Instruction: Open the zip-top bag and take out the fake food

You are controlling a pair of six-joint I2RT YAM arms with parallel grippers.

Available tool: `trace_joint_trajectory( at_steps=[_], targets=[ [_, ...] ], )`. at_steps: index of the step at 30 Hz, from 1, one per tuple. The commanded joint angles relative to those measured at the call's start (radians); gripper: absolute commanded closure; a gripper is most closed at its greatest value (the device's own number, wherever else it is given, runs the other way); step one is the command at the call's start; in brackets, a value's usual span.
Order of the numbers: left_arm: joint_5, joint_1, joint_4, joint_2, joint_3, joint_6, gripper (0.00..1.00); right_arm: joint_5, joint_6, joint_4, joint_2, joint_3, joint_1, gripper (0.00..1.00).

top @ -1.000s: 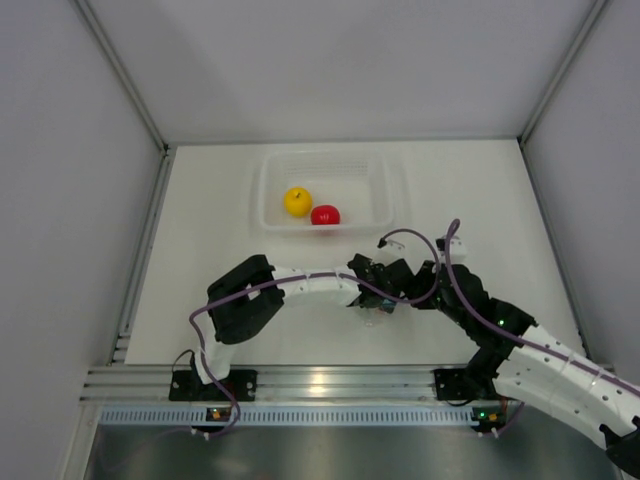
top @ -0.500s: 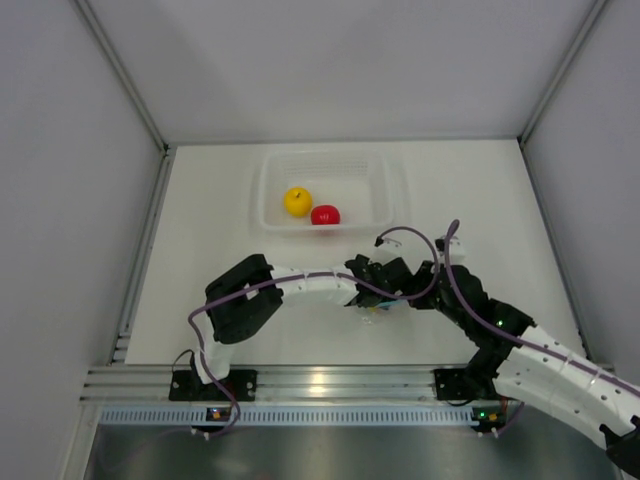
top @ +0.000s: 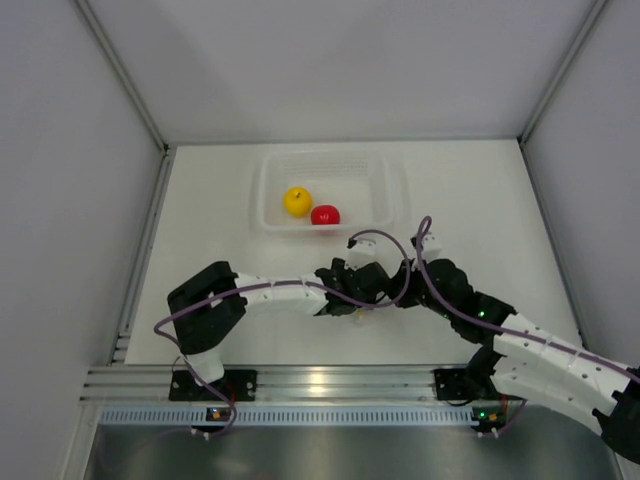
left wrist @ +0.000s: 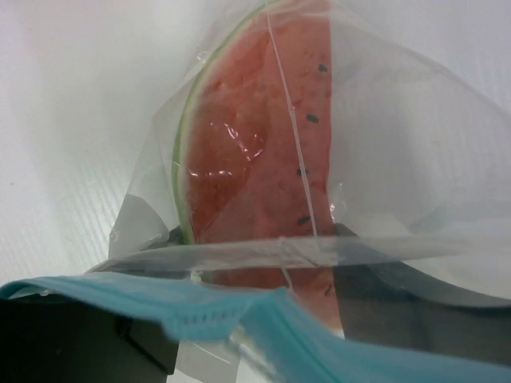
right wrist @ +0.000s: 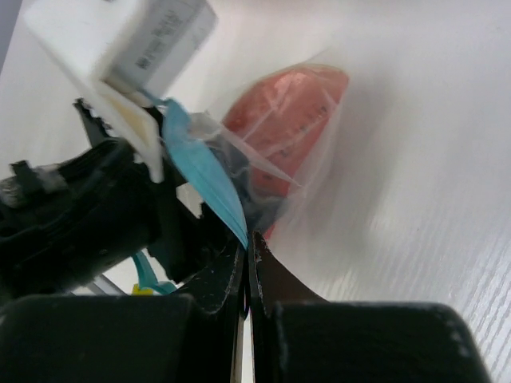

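Note:
The zip-top bag (left wrist: pixel 399 120) is clear with a light blue-teal zip strip (left wrist: pixel 200 307). Inside lies a red slice-shaped fake food piece (left wrist: pixel 255 144) with a green rim and black seeds. My left gripper (left wrist: pixel 239 319) holds the red piece, and its jaws are mostly hidden behind the plastic. My right gripper (right wrist: pixel 247 243) is shut on the end of the strip (right wrist: pixel 204 175), with the red piece (right wrist: pixel 287 104) beyond it. In the top view both grippers (top: pixel 352 298) (top: pixel 378 290) meet over the table. The yellow fruit (top: pixel 297 201) and red fruit (top: pixel 324 214) lie in the tray.
The rigid clear rectangular tray (top: pixel 375 165) stands at the back middle of the white table, just beyond the grippers. White walls close in the left, right and back. A metal rail runs along the near edge (top: pixel 320 380).
Both grippers, still joined at the bag, have shifted left. The left arm's elbow has swung out to the left.

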Motion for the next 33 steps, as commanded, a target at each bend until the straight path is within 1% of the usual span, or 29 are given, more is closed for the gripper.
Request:
trace_joint_trajectory(
  at_steps=[1,4,8,11,16,21,25,26,29,33],
  targets=[
    [-0.06,-0.005,0.148,-0.123,-0.028,-0.056,1.0,0.014,-0.04,0.03,0.02,-0.029,0.014,1.0],
    [-0.031,-0.004,0.18,-0.16,-0.048,-0.025,1.0,0.068,-0.027,0.01,0.011,-0.032,0.014,1.0],
    [0.042,-0.005,0.183,-0.139,-0.032,0.02,1.0,0.159,0.005,-0.018,-0.038,-0.023,0.014,1.0],
    [0.079,-0.013,0.183,-0.122,-0.032,0.047,1.0,0.261,0.016,-0.076,-0.049,0.014,0.014,1.0],
    [0.134,-0.027,0.182,-0.099,-0.042,0.067,1.0,0.343,-0.009,-0.14,-0.039,0.093,0.008,1.0],
    [0.17,-0.037,0.179,-0.085,-0.042,0.095,1.0,0.372,-0.026,-0.173,0.01,0.164,-0.009,1.0],
    [0.197,-0.04,0.179,-0.084,-0.05,0.102,1.0,0.383,-0.033,-0.188,0.031,0.19,-0.02,1.0],
    [0.228,-0.042,0.177,-0.076,-0.05,0.115,1.0,0.386,-0.033,-0.197,0.037,0.198,-0.029,1.0],
    [0.266,-0.047,0.171,-0.059,-0.044,0.124,1.0,0.386,-0.041,-0.202,0.033,0.213,-0.04,1.0],
    [0.282,-0.053,0.168,-0.028,-0.056,0.113,1.0,0.387,-0.058,-0.23,0.017,0.251,-0.058,1.0]
  ],
)
